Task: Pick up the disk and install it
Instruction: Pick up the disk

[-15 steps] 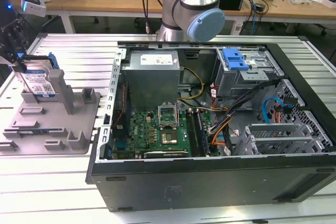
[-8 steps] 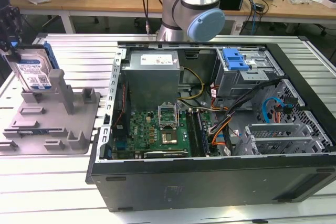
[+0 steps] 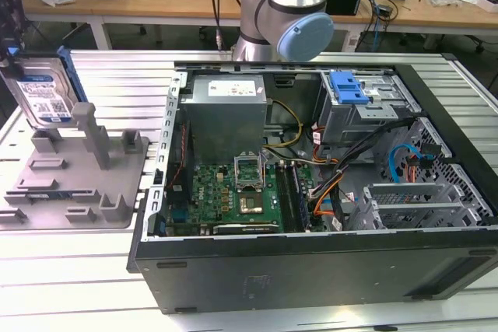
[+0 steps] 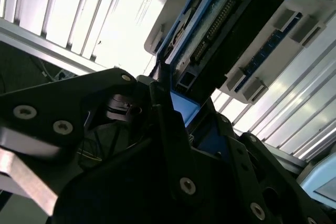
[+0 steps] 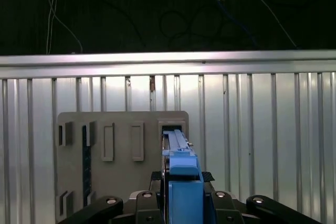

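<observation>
**In the grip, well short of the case**

Grasping the disk (image 3: 43, 91) by its blue carrier rail (image 4: 184, 107), with the fingers (image 4: 165, 124) clenched on either side of it. Holding it upright and a little tilted at the exterior view's left, label outward, over the far end of the grey fixture tray (image 3: 117, 192). Seen edge-on in the first wrist view (image 5: 181, 182), running from the gripper (image 5: 182, 178) toward a slot in the tray below. Cannot tell from these pictures whether the lower edge has cleared that slot or is touching it.

Resting on the slatted metal table (image 3: 78, 285), tray to one side and open computer case (image 3: 311, 270) to the other. Well apart from the case and from its drive cage with the blue latch (image 3: 348, 87), beside the arm (image 3: 284, 5).

Judging by this: grasp made, lift at most barely begun. Carrying across and seating in the case not yet done.
</observation>
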Controlling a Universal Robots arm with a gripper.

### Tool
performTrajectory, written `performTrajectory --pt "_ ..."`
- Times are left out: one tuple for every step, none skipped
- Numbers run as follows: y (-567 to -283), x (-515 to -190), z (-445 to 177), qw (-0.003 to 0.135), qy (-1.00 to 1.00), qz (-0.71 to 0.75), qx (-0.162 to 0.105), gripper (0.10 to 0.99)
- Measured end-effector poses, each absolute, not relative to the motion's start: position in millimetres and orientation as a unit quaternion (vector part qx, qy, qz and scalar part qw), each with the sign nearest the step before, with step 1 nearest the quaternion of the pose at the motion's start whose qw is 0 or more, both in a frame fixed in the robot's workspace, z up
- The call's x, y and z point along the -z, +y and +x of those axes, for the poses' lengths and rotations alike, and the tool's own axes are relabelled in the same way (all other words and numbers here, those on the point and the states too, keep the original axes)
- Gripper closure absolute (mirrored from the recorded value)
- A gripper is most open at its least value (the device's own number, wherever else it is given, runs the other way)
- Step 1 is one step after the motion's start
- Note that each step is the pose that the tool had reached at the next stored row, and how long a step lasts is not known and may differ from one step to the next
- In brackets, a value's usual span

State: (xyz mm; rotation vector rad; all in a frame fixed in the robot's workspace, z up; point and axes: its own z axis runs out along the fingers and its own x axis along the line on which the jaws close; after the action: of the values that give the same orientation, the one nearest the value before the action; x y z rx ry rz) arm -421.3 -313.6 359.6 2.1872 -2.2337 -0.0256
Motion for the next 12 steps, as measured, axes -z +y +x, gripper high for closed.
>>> performTrajectory --pt "-314 -363 -421 0.008 -0.714 0.700 0.008 0.718" --pt "-314 -365 -421 0.008 -0.714 0.700 0.008 0.718" --pt "-314 -368 -421 0.008 -0.714 0.700 0.008 0.718" --pt "-314 -371 -421 0.008 -0.714 0.700 0.008 0.718" --pt "-314 -374 -421 0.008 -0.714 0.700 0.008 0.718" --pt "-314 -376 -421 0.008 -0.714 0.700 0.008 0.718" --pt "-314 -380 -421 0.008 -0.714 0.700 0.008 0.718" --pt "-314 -383 -421 0.008 -0.714 0.700 0.008 0.718" --pt "-314 -386 -421 0.008 -0.714 0.700 0.008 0.718" --pt "-314 -389 -421 0.008 -0.714 0.700 0.008 0.718" --pt "-314 -395 -421 0.008 -0.714 0.700 0.008 0.718" --pt "-314 -399 -421 0.008 -0.714 0.700 0.008 0.718"
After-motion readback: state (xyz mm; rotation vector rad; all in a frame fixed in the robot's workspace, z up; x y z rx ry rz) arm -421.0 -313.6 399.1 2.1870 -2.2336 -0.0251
